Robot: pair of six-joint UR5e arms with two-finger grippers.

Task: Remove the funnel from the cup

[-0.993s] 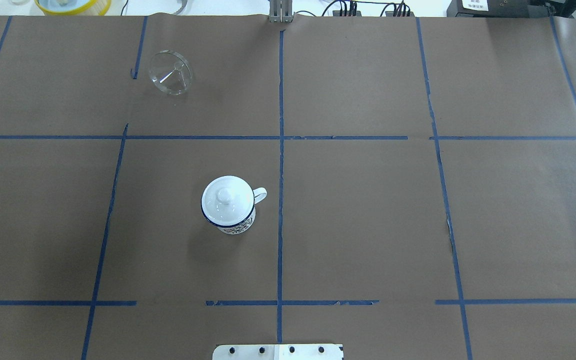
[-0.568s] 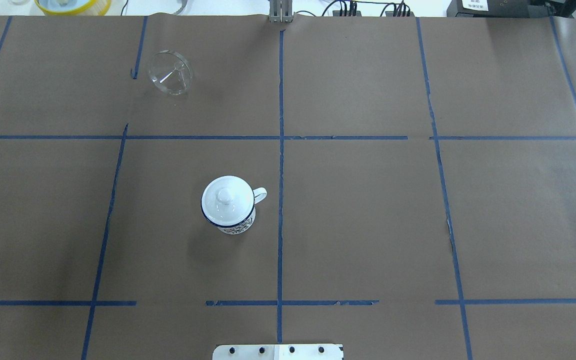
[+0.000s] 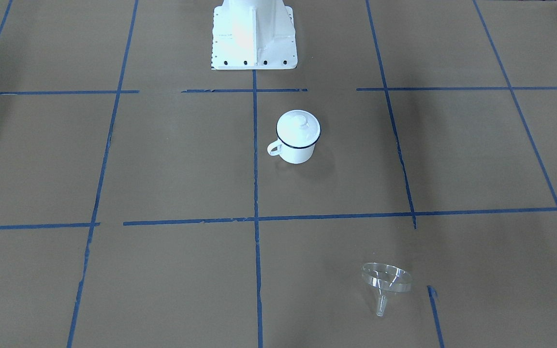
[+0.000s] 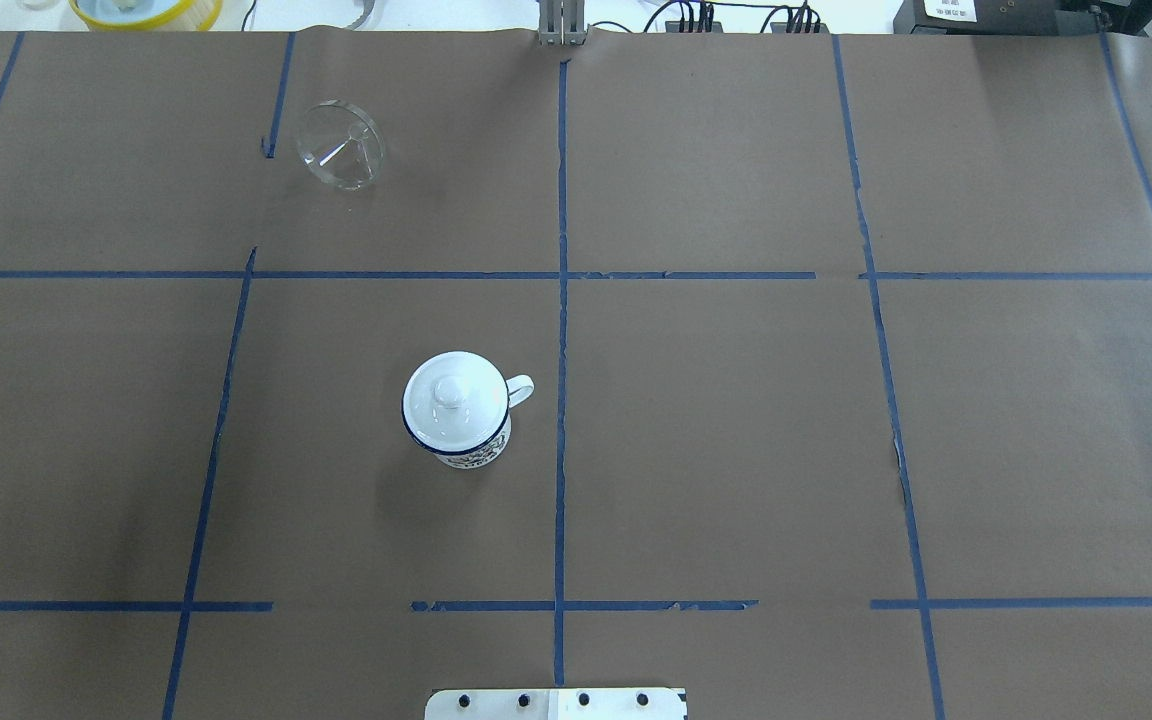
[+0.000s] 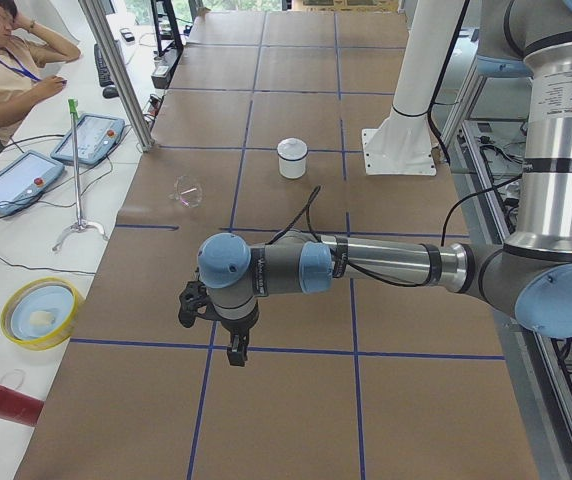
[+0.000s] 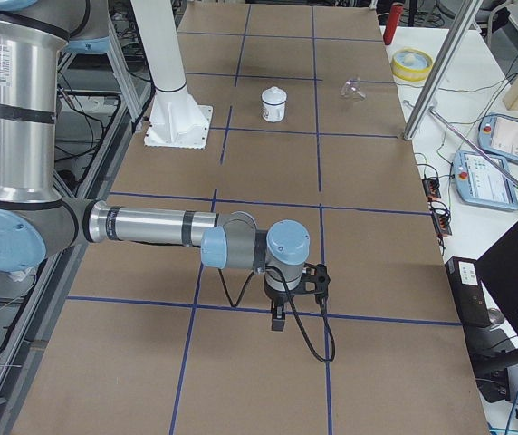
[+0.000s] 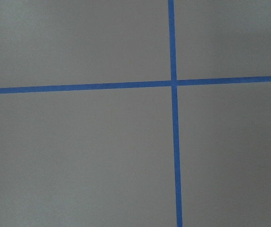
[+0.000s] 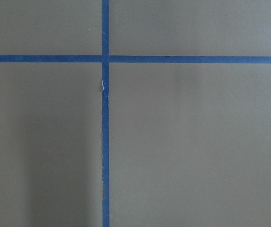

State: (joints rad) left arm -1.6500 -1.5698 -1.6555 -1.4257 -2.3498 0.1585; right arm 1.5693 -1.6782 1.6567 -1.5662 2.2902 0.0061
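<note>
The clear funnel (image 4: 340,145) lies on its side on the brown paper at the far left, well apart from the cup; it also shows in the front view (image 3: 386,280). The white enamel cup (image 4: 471,455) with a dark blue rim stands near the middle, handle to the right, with a white domed lid (image 4: 454,398) on top. The left gripper (image 5: 234,352) shows only in the exterior left view and the right gripper (image 6: 278,319) only in the exterior right view. Both hang well above bare paper, far from the cup. I cannot tell whether they are open or shut.
The robot's white base plate (image 3: 253,34) sits at the near table edge. A yellow bowl (image 5: 38,312), a red cylinder (image 5: 1,402), teach pendants (image 5: 91,138) and a seated operator (image 5: 6,60) are beside the table. Both wrist views show only paper and blue tape.
</note>
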